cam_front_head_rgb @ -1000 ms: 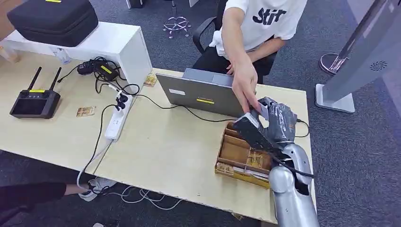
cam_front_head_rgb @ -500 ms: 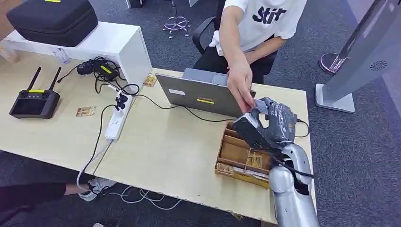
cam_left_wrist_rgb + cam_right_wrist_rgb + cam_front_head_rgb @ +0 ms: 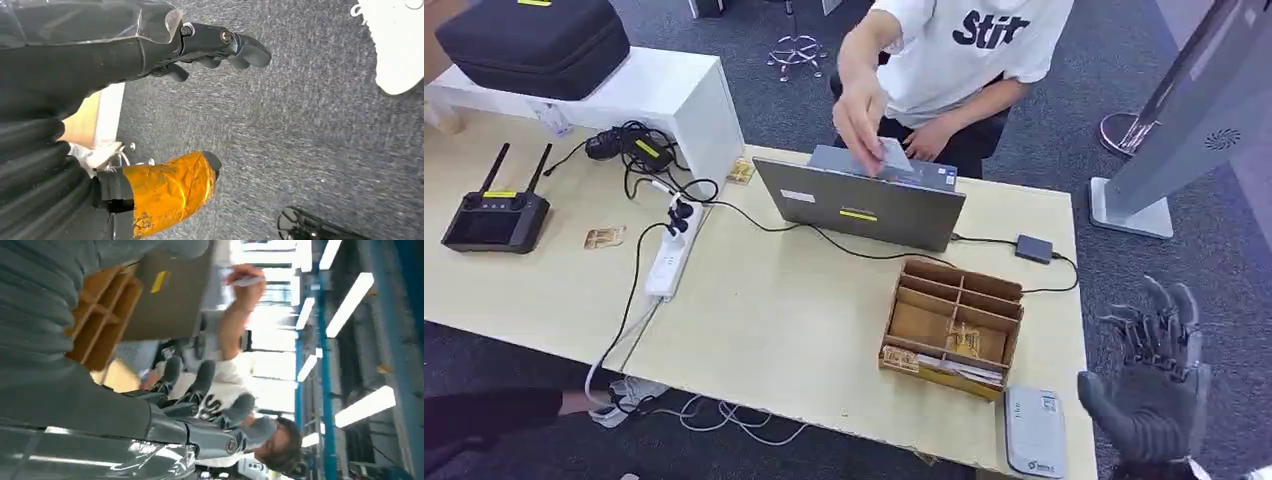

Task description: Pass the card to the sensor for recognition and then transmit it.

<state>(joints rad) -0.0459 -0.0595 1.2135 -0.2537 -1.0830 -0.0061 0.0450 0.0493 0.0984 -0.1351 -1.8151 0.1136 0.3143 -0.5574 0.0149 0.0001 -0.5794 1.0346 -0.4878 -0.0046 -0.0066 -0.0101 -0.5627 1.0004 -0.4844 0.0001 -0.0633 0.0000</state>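
Head view: my right hand [image 3: 1152, 385] hangs off the table [image 3: 774, 310] edge at 5 o'clock, palm up, fingers apart, holding nothing. The card [image 3: 894, 155] is at 12 o'clock, pinched in a person's hand [image 3: 861, 115] above the laptop [image 3: 859, 205]. The sensor [image 3: 1034, 432] lies just beside the tray [image 3: 951, 325]. My left hand [image 3: 215, 47] hangs over carpet, fingers open, holding nothing.

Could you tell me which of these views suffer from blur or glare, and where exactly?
Head view: evenly lit and mostly sharp; only the person's hand with the card and my right hand are motion-smeared. Right wrist view: soft all over, ceiling lights blown out, the person's hand and card streaked. Left wrist view: sharp carpet, bright sheen on the orange foil.
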